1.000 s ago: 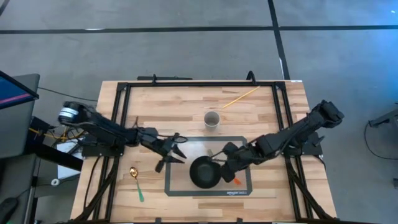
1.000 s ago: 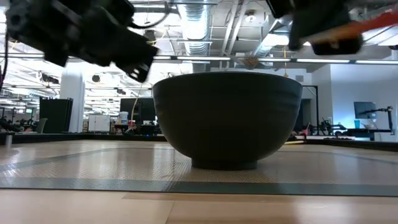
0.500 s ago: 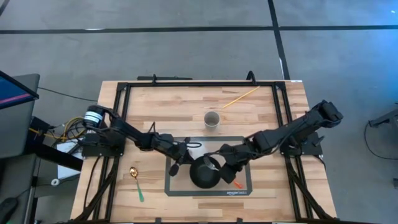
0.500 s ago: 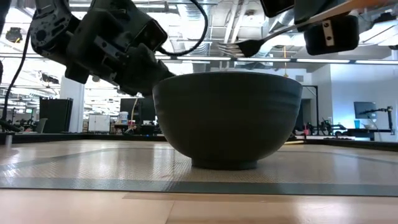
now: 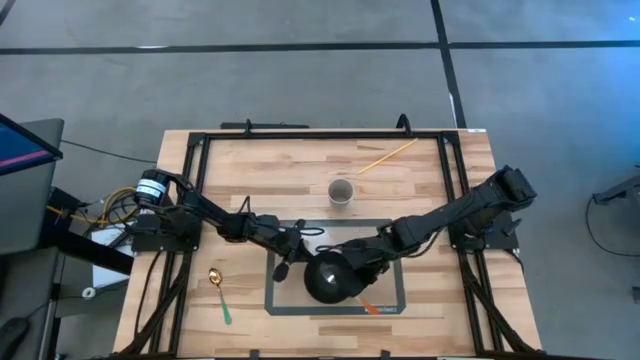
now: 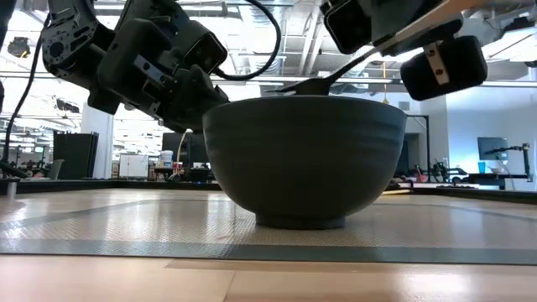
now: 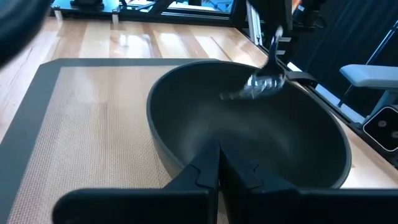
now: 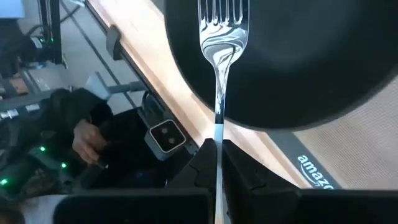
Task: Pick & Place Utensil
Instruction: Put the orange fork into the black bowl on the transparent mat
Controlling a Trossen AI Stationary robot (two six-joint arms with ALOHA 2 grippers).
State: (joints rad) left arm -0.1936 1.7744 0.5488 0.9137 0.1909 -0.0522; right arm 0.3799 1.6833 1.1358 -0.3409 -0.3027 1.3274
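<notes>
The fork (image 8: 221, 37) hangs with its tines over the inside of the black bowl (image 5: 330, 278), its handle clenched in the right end effector (image 8: 217, 155). The bowl sits on a grey mat (image 5: 285, 300) on the desk (image 5: 260, 170). The left end effector (image 7: 217, 168), fingers pressed together on nothing, is at the bowl's rim. A gold spoon (image 5: 217, 288) lies apart.

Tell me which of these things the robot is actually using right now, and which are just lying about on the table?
In use:
- fork, clamped in the right end effector
- black bowl on the mat
- left end effector, shut beside the bowl's rim

Lying about:
- gold spoon with green handle
- small cup
- thin stick
</notes>
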